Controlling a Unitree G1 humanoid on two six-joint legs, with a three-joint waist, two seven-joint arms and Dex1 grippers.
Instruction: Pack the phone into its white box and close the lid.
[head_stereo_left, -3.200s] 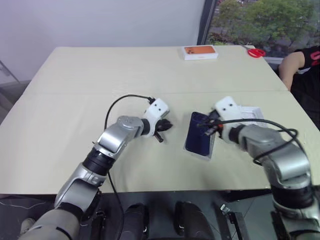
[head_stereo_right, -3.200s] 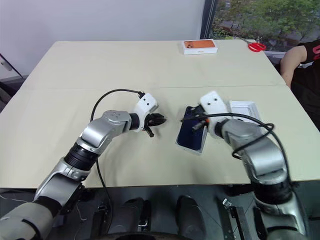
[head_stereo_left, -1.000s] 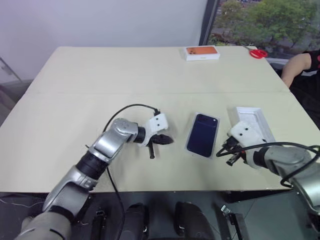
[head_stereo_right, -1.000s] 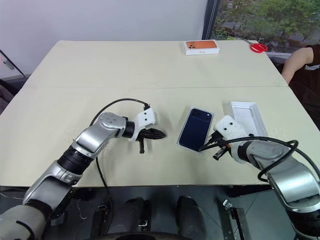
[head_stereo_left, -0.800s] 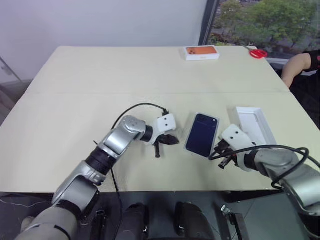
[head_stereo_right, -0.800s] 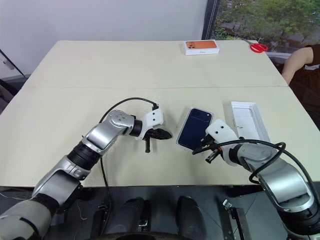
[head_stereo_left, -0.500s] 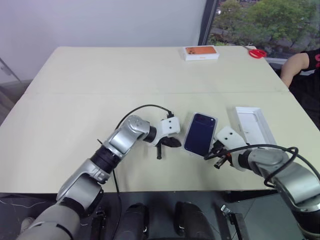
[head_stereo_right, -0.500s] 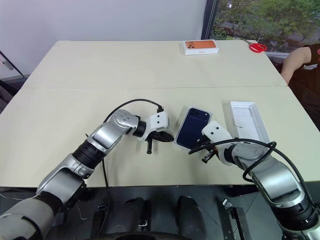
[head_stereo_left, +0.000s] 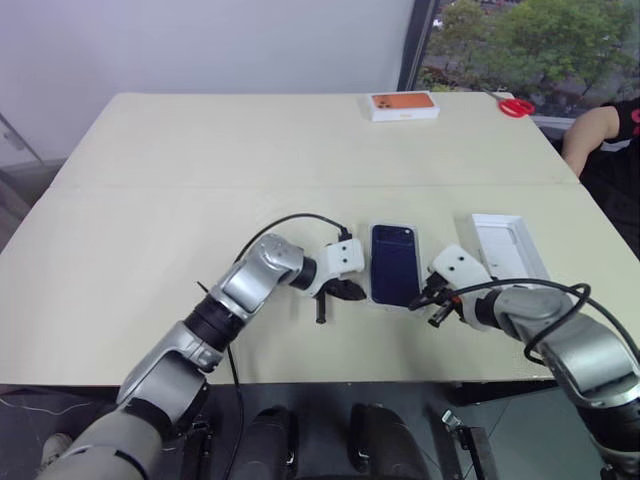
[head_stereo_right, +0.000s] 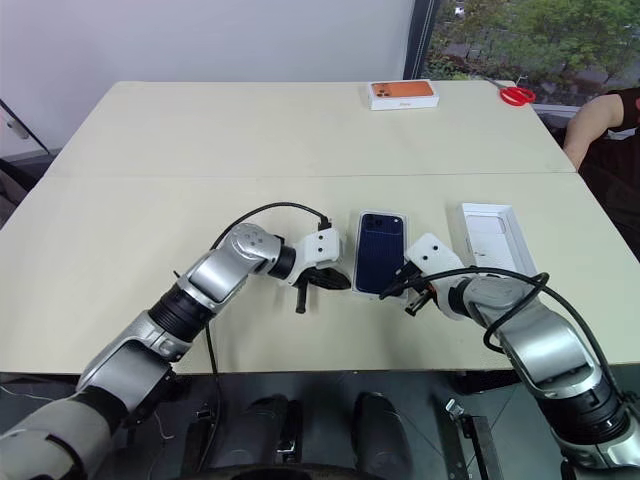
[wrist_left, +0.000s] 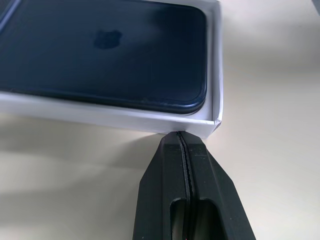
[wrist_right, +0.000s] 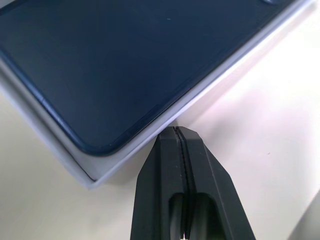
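The phone (head_stereo_left: 395, 264) lies back-up inside the white box (wrist_left: 125, 117), toward the table's (head_stereo_left: 200, 150) near edge. The left gripper (wrist_left: 184, 142) and the right gripper (wrist_right: 177, 133) (both with fingers pressed fully together, holding nothing) touch the box's opposite side walls. The lid (head_stereo_left: 510, 245) lies beside, near the table's right edge.

A broad beige table (head_stereo_left: 200, 150) fills the room's foreground, a faint seam crossing it side to side; behind the table rises a plain pale wall (head_stereo_left: 200, 45); to the wall's right, past a dark window frame (head_stereo_left: 415, 45), daylight falls on green trees (head_stereo_left: 520, 40); dark floor lies beside the table's near edge.
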